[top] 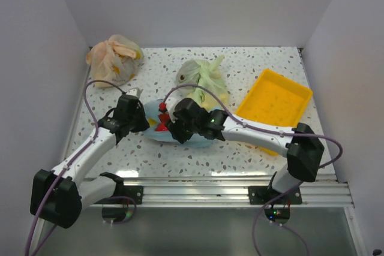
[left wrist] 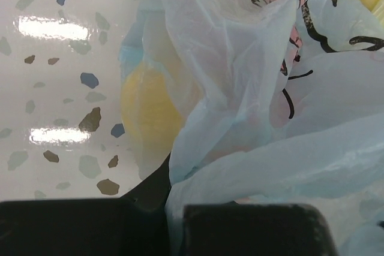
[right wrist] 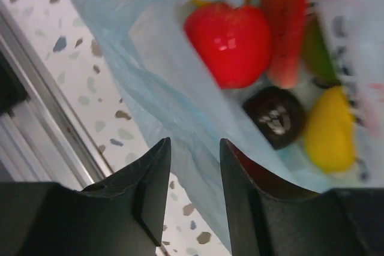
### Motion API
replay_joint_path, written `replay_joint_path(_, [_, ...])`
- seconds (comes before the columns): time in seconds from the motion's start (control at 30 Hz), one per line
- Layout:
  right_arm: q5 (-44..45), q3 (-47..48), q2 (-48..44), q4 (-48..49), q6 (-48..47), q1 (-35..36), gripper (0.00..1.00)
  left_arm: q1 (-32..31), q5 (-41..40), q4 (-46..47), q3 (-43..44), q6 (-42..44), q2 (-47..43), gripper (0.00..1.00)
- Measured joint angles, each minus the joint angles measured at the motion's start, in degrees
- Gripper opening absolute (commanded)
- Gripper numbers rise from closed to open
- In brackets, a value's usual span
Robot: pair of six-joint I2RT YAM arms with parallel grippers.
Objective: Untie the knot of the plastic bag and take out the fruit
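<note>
The light blue plastic bag [top: 198, 140] bulges with fruit and is open between my two grippers. My left gripper [top: 141, 122] is shut on a fold of its plastic [left wrist: 240, 166] at the bag's left side. A yellow fruit [left wrist: 150, 112] shows through the film there, beside the printed patch [left wrist: 294, 88]. My right gripper [right wrist: 194, 143] is open and empty, just above the bag's near edge [right wrist: 180, 106]. Inside the bag lie a red apple [right wrist: 228, 43], a watermelon slice [right wrist: 287, 28], a dark purple round fruit [right wrist: 277, 115], a yellow pear [right wrist: 329, 130] and a green fruit [right wrist: 318, 52]. No knot is in view.
A pale green tied bag [top: 204, 79] sits right behind the blue one. An orange bag [top: 114, 55] lies at the back left corner. A yellow tray [top: 276, 103] stands at the right. White walls close three sides; a metal rail [top: 228, 184] runs along the near edge.
</note>
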Motion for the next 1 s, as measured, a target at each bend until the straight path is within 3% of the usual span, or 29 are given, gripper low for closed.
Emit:
replay_joint_path(0.2, [-7.3,-0.2,9.9,-1.7,-7.2,7.1,0.30,0.0,0.4,2.2,-3.1,-1.5,0.0,0.00])
replay_joint_path(0.4, [-13.9,0.5,12.9,-4.8,-11.6,12.2,0.29,0.0,2.0,4.0,-6.0,-3.1,0.3,0.00])
replay_joint_path(0.6, [-11.6,0.6,9.6,-5.5,-12.2,11.6,0.54,0.0,2.3,5.2,-6.5,-3.0,0.4,0.00])
replay_joint_path(0.8, [-3.8,3.0,6.6,-3.0,-11.3,10.3,0.67,0.0,2.6,5.5,-6.5,-2.2,0.4,0.00])
replay_joint_path(1.0, [2.3,4.7,9.4,0.3,-9.4,7.2,0.81,0.0,2.7,5.3,-6.8,-1.3,-0.3,0.00])
